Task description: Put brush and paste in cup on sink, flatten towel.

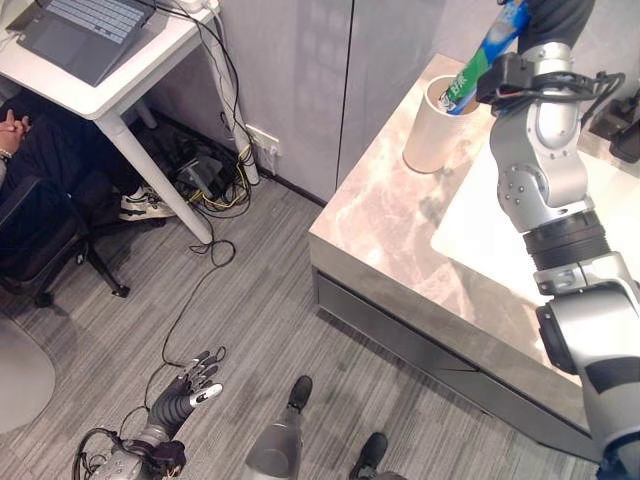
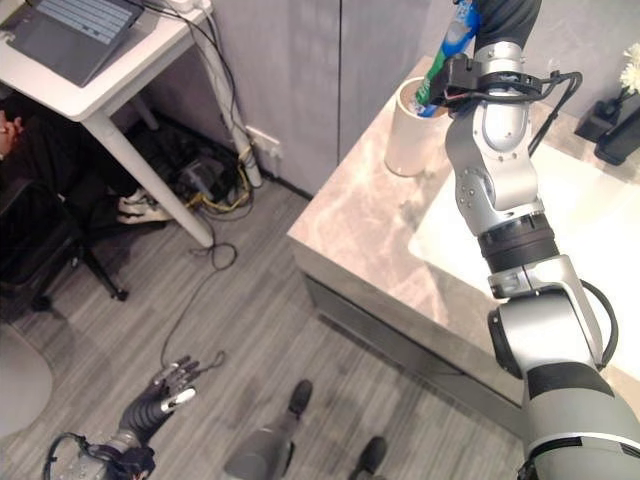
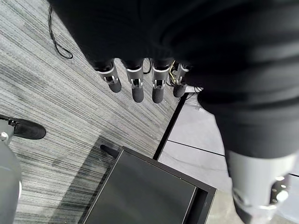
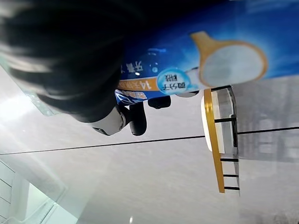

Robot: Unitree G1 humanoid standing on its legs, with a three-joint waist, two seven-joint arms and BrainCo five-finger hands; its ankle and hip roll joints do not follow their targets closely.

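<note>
Right hand [image 1: 545,15] cut off at top edge, upper right; you see fingers [image 4: 135,119] wrapped round paste tube [image 1: 480,58]. Tube's lower end inside cup [image 1: 435,125] on counter [image 1: 390,225]; other cup contents hidden. Left hand [image 1: 185,395] lower left over floor [image 1: 260,300], fingers straight.

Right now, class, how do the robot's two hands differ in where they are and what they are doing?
The left hand hangs low over the grey striped floor with fingers straight, holding nothing. The right hand is raised above the marble counter, closed on the blue and green toothpaste tube, whose lower end dips into the cream cylindrical cup. Both have dark ribbed covers.
</note>
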